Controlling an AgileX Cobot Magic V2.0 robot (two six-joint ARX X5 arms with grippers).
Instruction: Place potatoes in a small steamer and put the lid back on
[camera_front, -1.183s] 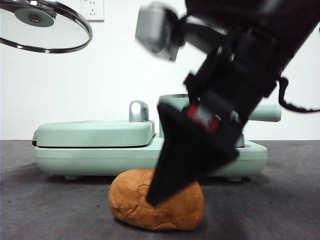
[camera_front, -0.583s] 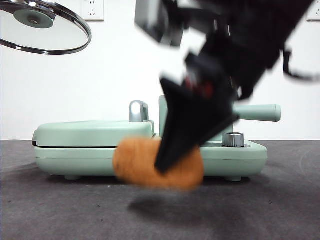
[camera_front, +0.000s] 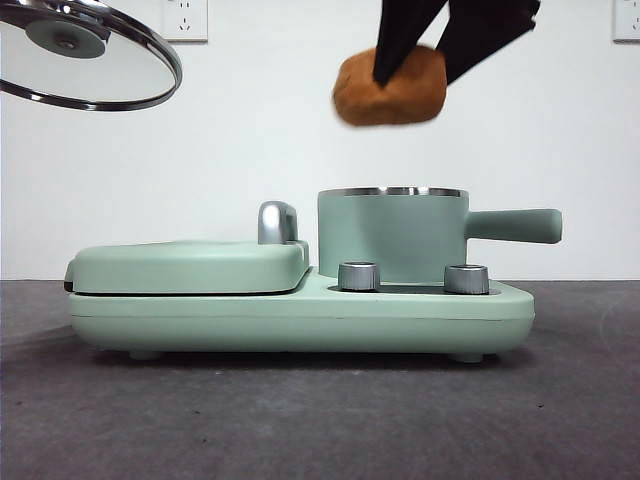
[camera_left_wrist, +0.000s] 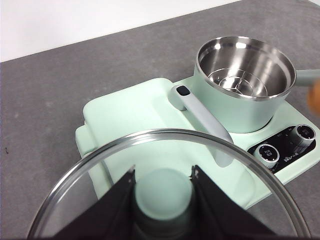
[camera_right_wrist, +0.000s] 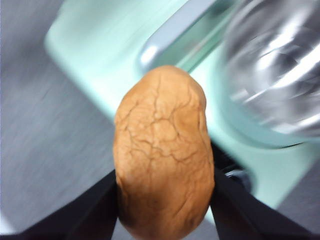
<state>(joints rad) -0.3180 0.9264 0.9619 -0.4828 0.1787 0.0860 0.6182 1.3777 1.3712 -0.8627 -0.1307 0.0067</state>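
Right gripper (camera_front: 412, 62) clamped the orange-brown cracked oval potato (camera_front: 390, 88) between its black jaws, high above the table, at about 12 o'clock over the small mint-green cylindrical steamer pot with steel rim (camera_front: 392, 236), clear of the rim. In the right wrist view the potato (camera_right_wrist: 162, 150) sat lengthwise in the jaws; the pot interior was blurred behind it. Left gripper (camera_left_wrist: 162, 192) gripped the mint-green knob of the round clear glass lid with steel rim (camera_left_wrist: 165, 137), held up at roughly 10 o'clock in the front view (camera_front: 88, 55), well apart from the pot. The pot looked empty in the left wrist view (camera_left_wrist: 245, 65).

Judgement: carry step, roughly halfway. To do it well: centre the potato over the opening, lower it inside the rim before releasing so it doesn't bounce off the steel edge. Keep the lid aside until the right arm clears.
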